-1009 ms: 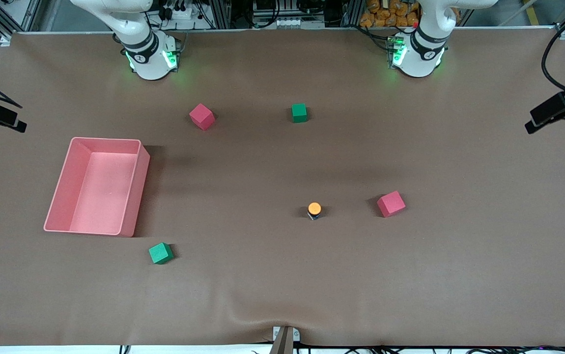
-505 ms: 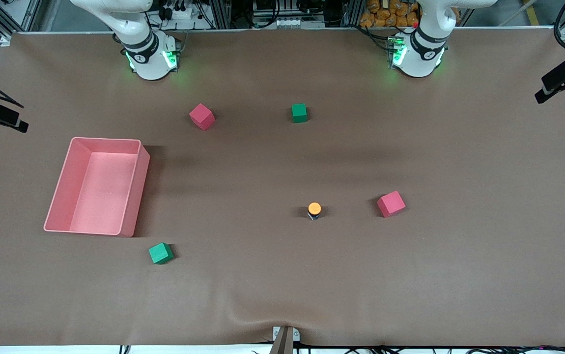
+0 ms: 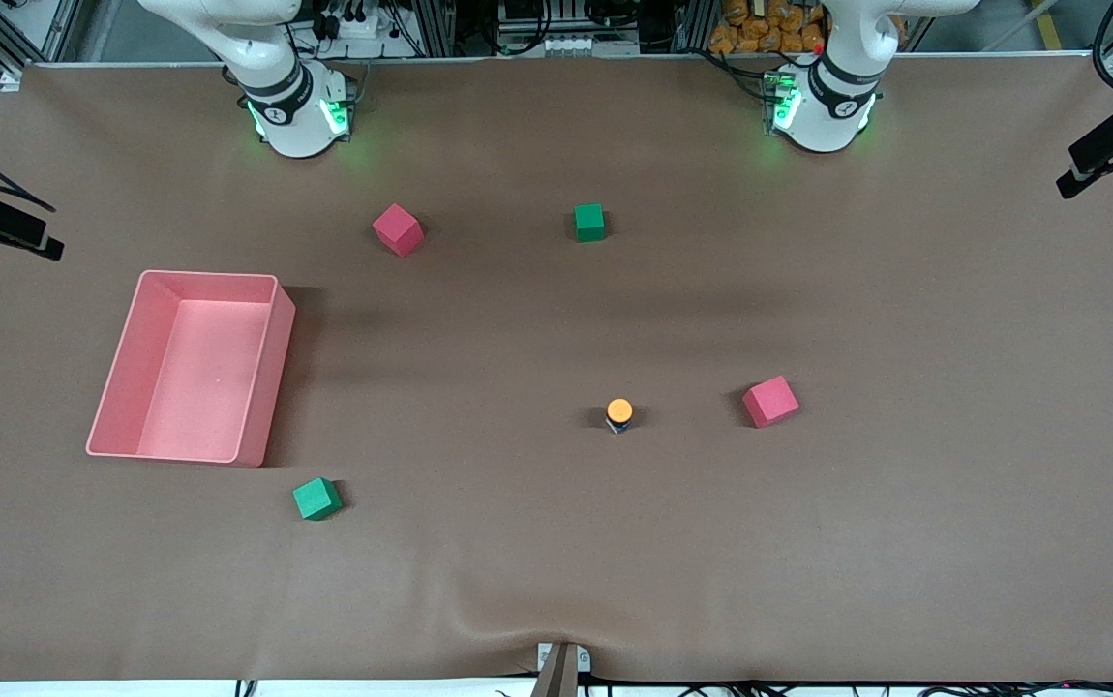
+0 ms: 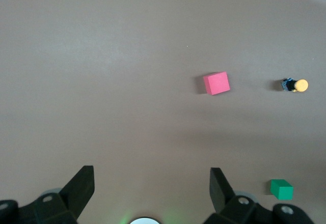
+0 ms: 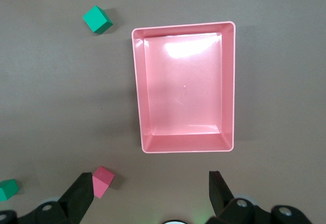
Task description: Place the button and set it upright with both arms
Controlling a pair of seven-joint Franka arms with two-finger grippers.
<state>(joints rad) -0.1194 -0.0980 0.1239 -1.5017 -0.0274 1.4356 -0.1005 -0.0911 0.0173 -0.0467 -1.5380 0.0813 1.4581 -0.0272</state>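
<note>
The button (image 3: 619,414) stands on the brown table with its orange cap up, near the middle and toward the front camera. It also shows in the left wrist view (image 4: 295,85). My left gripper (image 4: 152,183) is open and empty, high over the table near the left arm's base. My right gripper (image 5: 151,186) is open and empty, high over the table near the right arm's base. Both are far from the button. In the front view only dark parts of the hands show at the side edges.
A red cube (image 3: 770,401) sits beside the button toward the left arm's end. A green cube (image 3: 589,222) and another red cube (image 3: 398,229) lie near the bases. A pink bin (image 3: 271,368) stands toward the right arm's end, a green cube (image 3: 316,499) nearer the camera.
The left arm's hand has moved at the front view's edge toward the bases. The right arm's hand has shifted slightly. The button and cubes have not moved.
</note>
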